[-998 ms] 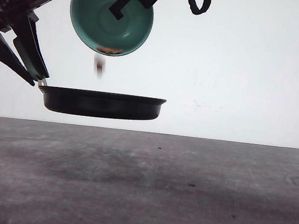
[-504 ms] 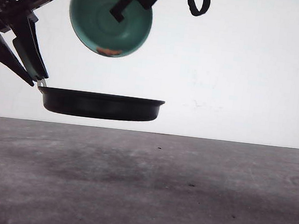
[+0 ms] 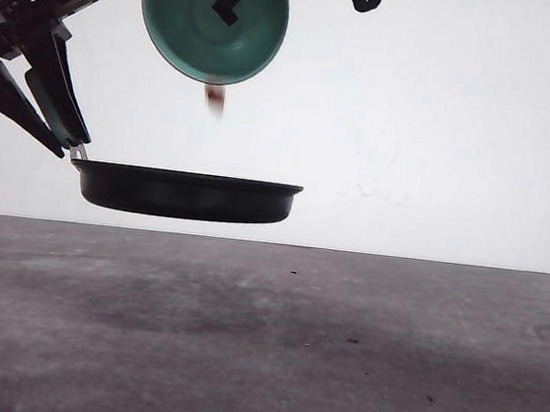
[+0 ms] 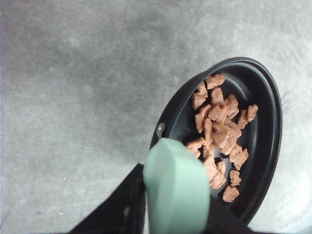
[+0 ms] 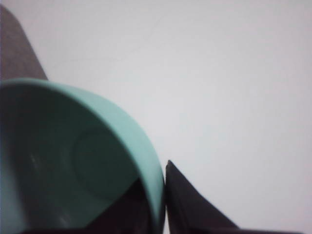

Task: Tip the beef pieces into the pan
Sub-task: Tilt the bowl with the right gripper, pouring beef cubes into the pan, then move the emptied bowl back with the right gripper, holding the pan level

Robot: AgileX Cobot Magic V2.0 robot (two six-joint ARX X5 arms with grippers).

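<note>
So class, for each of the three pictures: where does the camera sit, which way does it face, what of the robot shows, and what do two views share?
Front: low at table height, facing forward at the wall; shows the pan held up by the left gripper, with the bowl tipped above it.
Left wrist: on the left arm, facing down at the beef in the pan; fingers grip the handle.
Right wrist: on the right arm, facing the wall; one finger beside the bowl.
Shared: front and left wrist both show the pan.
</note>
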